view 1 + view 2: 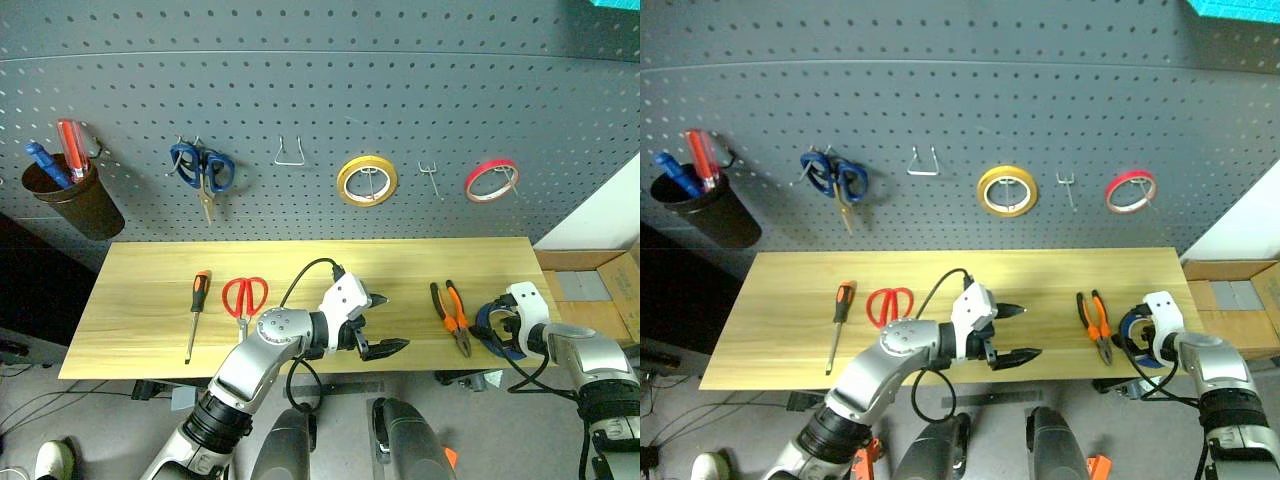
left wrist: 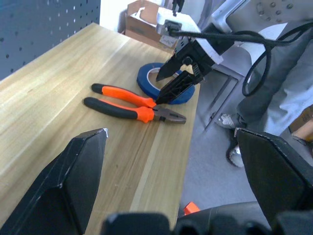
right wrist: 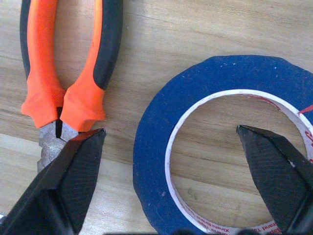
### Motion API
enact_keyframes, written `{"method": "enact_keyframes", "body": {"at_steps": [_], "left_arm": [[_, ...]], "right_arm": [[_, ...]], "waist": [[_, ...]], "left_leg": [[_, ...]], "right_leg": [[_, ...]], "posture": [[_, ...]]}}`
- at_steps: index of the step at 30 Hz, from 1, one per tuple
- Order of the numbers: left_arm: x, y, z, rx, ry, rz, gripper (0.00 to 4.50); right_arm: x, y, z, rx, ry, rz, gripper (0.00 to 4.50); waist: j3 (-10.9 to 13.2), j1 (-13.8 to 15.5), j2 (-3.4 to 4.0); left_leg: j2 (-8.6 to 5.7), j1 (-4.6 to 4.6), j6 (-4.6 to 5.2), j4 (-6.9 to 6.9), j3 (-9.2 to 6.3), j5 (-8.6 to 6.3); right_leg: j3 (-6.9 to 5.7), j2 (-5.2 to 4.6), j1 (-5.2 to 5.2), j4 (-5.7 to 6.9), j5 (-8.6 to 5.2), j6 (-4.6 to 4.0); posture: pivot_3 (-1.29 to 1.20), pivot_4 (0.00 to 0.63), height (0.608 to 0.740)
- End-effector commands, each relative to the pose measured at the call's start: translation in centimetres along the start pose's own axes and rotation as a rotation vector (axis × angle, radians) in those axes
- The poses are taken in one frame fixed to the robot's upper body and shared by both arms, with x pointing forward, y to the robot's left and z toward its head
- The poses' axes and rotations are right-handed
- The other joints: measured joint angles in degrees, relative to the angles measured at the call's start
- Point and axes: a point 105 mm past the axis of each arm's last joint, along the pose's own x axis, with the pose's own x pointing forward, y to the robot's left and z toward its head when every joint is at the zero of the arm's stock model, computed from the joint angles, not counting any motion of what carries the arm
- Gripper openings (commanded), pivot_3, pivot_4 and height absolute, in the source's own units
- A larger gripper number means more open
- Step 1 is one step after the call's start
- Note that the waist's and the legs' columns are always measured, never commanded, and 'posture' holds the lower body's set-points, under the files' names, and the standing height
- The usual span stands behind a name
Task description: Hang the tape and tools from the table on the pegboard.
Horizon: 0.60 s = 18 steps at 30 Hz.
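**Right gripper straddling the blue tape's wall**

Your right gripper (image 3: 168, 161) is down at the blue tape (image 3: 156, 147) on the table's (image 1: 150, 300) near right edge: fingers apart, one inside the ring, one outside by the pliers (image 1: 451, 315). Nothing is clamped yet. Your left gripper (image 1: 381, 323) hovers mid-table, fingers spread, empty. The screwdriver (image 1: 197, 312) and red scissors (image 1: 244, 300) lie to the left. The pegboard (image 1: 320, 90) stands behind.

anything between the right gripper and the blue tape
Nothing visible. The right gripper already straddles one side of the blue tape, one finger inside the ring, one outside by the pliers, which lie close but not between.
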Motion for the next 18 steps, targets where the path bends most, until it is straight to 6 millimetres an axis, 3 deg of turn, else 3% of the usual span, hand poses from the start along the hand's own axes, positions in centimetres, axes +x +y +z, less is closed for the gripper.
{"method": "enact_keyframes", "body": {"at_steps": [1, 7, 9, 18], "left_arm": [[0.2, -0.2, 1.5, 0.032, -0.045, -0.008, 4.50], [0.4, 0.1, 1.6, 0.048, -0.049, -0.003, 4.50], [0.5, 0.4, 1.8, 0.058, -0.051, 0.008, 4.50], [1.0, 1.8, 3.6, 0.075, -0.104, 0.019, 4.50]], "right_arm": [[0.4, 0.4, -1.5, 0.044, 0.040, 0.030, 2.97], [0.7, 0.4, -1.2, 0.040, 0.025, 0.023, 0.86], [0.8, 0.4, -1.0, 0.050, 0.018, 0.023, 0.39], [-0.5, -1.0, 1.0, -0.086, -0.074, -0.110, 0.38]], "waist": [[0.0, 0.0, 0.00], [0.0, -0.1, 0.02], [0.0, -0.1, 0.02], [-0.5, 0.0, 0.28]], "left_leg": [[0.00, -0.01, 0.00, 0.02, 0.00, 0.00], [-0.01, -0.06, 0.00, 0.16, 0.00, 0.00], [-0.01, -0.09, 0.00, 0.23, 0.01, 0.00], [-0.03, -0.18, 0.02, 0.48, 0.11, 0.03]], "right_leg": [[0.00, 0.00, 0.00, 0.00, 0.00, 0.00], [0.00, 0.00, 0.00, 0.02, 0.05, 0.06], [-0.01, 0.00, 0.00, 0.02, 0.10, 0.08], [-0.03, 0.02, -0.03, 0.02, 0.32, 0.17]], "posture": [[-0.02, 0.286, 0.740], [-0.02, 0.264, 0.740], [-0.02, 0.255, 0.740], [-0.07, 0.184, 0.740]]}}
